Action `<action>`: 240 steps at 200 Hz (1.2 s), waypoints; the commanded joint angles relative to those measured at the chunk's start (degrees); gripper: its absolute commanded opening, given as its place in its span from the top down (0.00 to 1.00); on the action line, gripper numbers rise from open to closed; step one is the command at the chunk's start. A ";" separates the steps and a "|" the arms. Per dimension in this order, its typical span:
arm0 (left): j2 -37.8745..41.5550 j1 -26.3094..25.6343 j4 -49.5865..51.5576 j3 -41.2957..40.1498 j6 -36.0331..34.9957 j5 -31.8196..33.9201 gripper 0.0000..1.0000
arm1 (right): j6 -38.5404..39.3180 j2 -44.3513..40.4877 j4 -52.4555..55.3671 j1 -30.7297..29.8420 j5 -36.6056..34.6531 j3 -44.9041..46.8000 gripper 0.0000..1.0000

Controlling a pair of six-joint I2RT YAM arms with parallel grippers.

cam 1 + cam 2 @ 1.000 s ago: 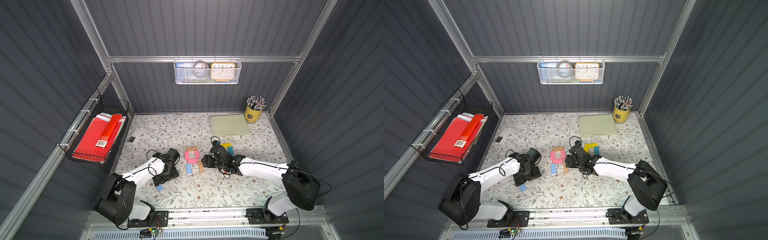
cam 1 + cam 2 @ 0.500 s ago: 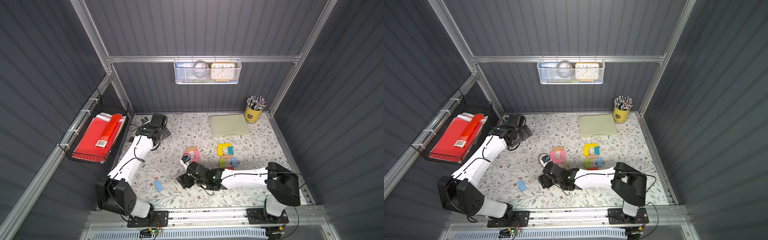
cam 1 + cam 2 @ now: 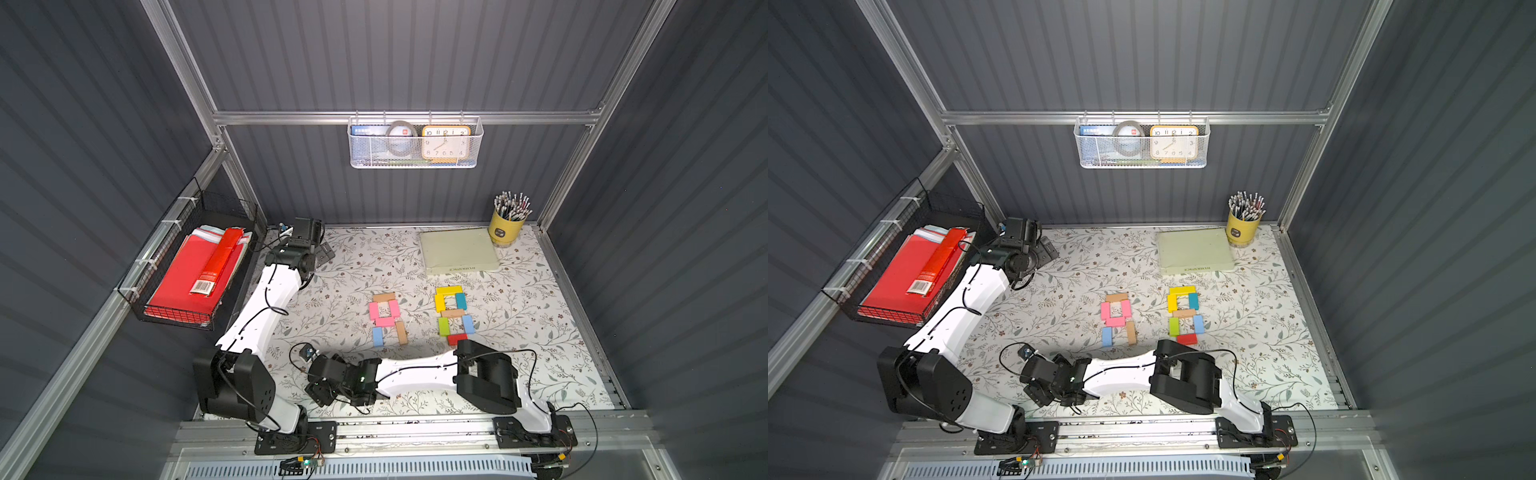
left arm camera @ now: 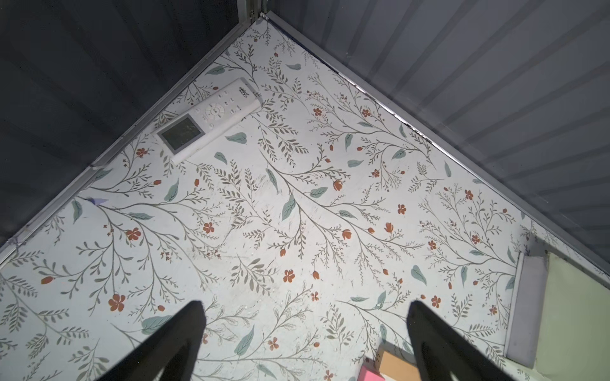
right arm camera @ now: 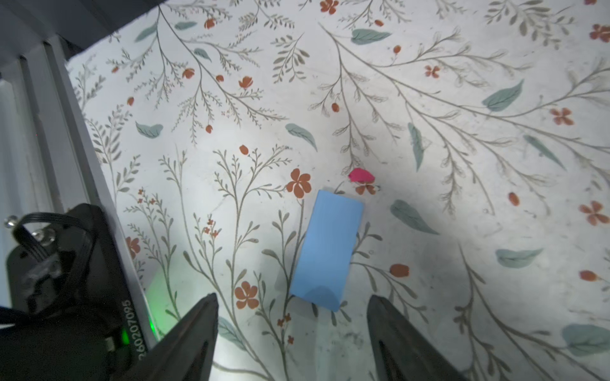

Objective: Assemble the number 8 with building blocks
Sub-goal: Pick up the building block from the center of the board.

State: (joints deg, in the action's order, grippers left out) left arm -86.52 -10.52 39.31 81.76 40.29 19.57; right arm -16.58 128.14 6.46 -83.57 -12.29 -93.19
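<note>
right gripper [image 5: 292, 298] | moved to 7 o'clock of unfinished pink figure [image 3: 386, 318]; jaws part-open, nothing gripped | blue block [image 5: 326, 250] | laid flat, near end between fingertips; judged the missing bottom bar | left gripper [image 4: 305, 305] | withdrawn to 10 o'clock; spread wide, empty

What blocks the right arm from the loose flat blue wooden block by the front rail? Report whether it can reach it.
Probably yes. In the right wrist view the flat blue wooden block lies flat on the floral mat, just ahead of the open right end effector, nothing between them.
</note>
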 commanded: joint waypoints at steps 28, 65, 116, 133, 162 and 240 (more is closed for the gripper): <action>1.22 0.17 -2.49 -2.38 -1.88 -1.17 0.01 | 1.98 6.61 8.34 0.42 -3.17 -7.97 0.31; 1.21 0.32 -2.67 -2.70 -2.22 -1.14 0.01 | 2.08 10.62 11.74 0.36 -4.63 -13.08 0.42; 1.35 0.50 -3.01 -3.17 -2.58 -1.04 0.01 | 2.07 10.65 12.32 0.58 -4.51 -12.70 0.75; 1.44 0.50 -3.32 -3.44 -2.81 -1.21 0.01 | 2.78 8.95 11.09 1.01 -3.37 -10.18 0.81; 1.87 0.55 -4.08 -4.05 -3.18 -1.53 0.01 | 6.18 0.96 5.44 2.43 -1.51 0.39 0.89; 1.71 0.59 -8.33 -6.26 -4.33 -3.27 0.00 | 31.37 -28.94 0.87 6.74 4.26 31.93 0.97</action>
State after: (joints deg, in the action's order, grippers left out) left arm -86.11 -10.39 32.91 76.84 37.63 17.21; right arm 2.20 106.04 7.42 -77.12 -12.43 -67.51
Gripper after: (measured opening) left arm 0.993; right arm 0.323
